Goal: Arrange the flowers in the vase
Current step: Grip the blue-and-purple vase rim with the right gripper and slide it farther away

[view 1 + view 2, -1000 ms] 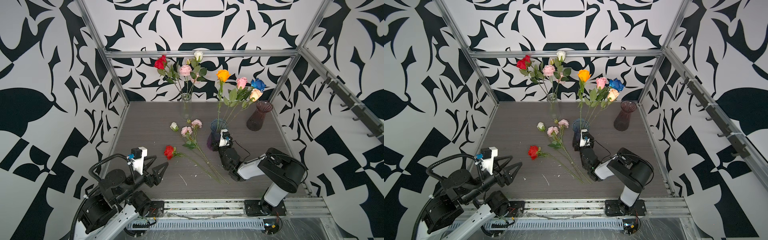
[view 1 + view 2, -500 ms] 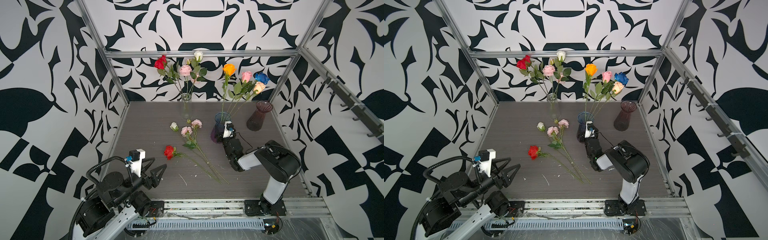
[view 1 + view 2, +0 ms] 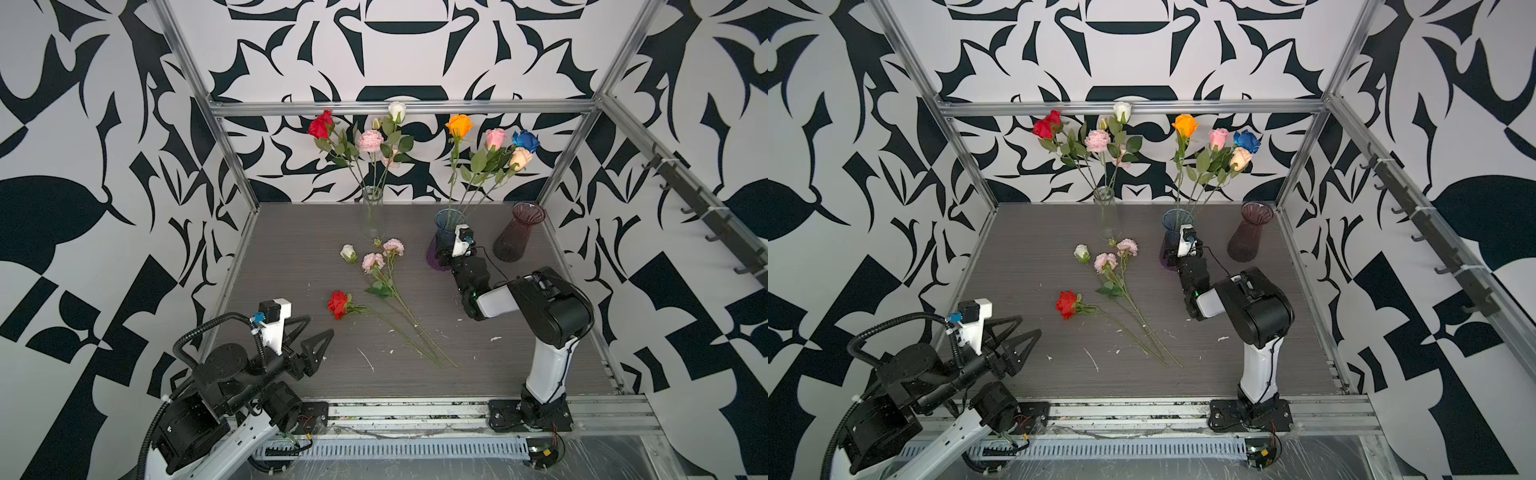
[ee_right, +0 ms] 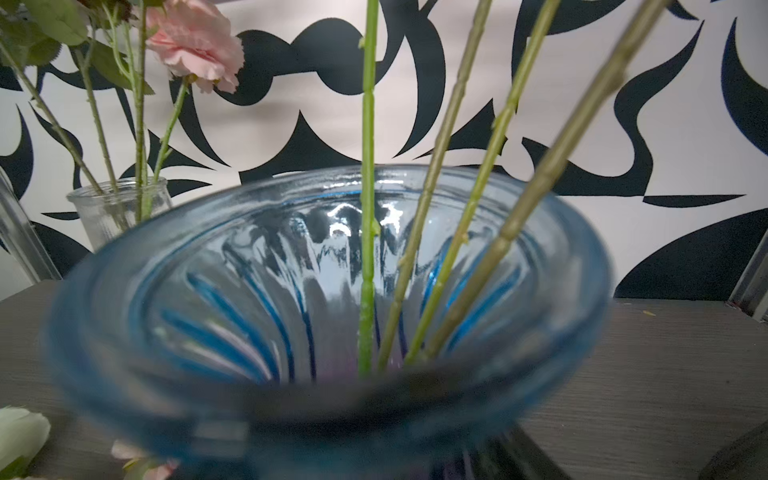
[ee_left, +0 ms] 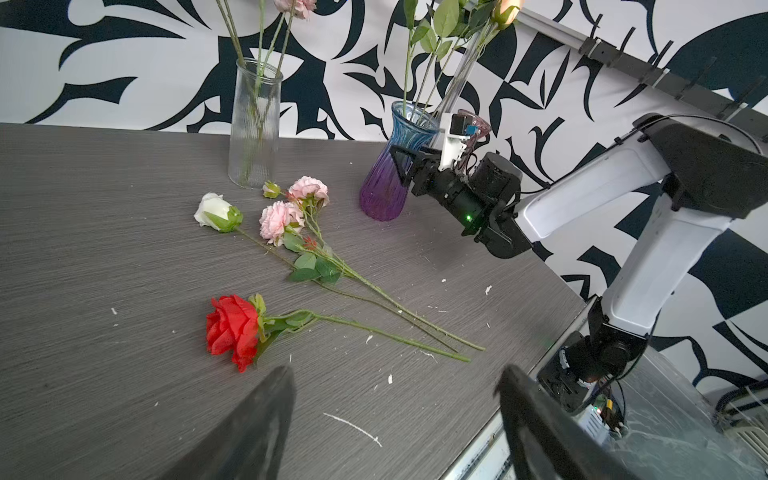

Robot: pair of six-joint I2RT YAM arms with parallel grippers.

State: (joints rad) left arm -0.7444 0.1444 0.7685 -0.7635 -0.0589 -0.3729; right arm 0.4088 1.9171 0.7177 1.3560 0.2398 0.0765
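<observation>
- grey table (image 3: pixel 291 249), speckled with white crumbs
- left gripper (image 3: pixel 321 325) hovers over its near left corner; jaws spread wide, nothing in them
- right gripper (image 3: pixel 439 254) clasps the blue-purple vase (image 3: pixel 446 222); the vase stands upright and holds four roses (image 3: pixel 496 138)
- clear vase (image 3: pixel 372 212) at the back; more stems stand in it
- lying loose mid-table: ruffled pink spray (image 3: pixel 372 262); red rose (image 3: pixel 338 303); white rose (image 3: pixel 348 252)

Both top views look down from high above the front rail (image 3: pixel 415 409) toward the back wall (image 3: pixel 399 50), taking in the whole surface (image 3: pixel 291 249). The left wrist camera sits low at the near left, looking across the surface to the right arm (image 5: pixel 582 195) and the clear vase (image 5: pixel 253 124). The right wrist camera, pressed close to the blurred blue vase (image 4: pixel 124 291), seemingly faces the back wall. All views share the clear vase.
</observation>
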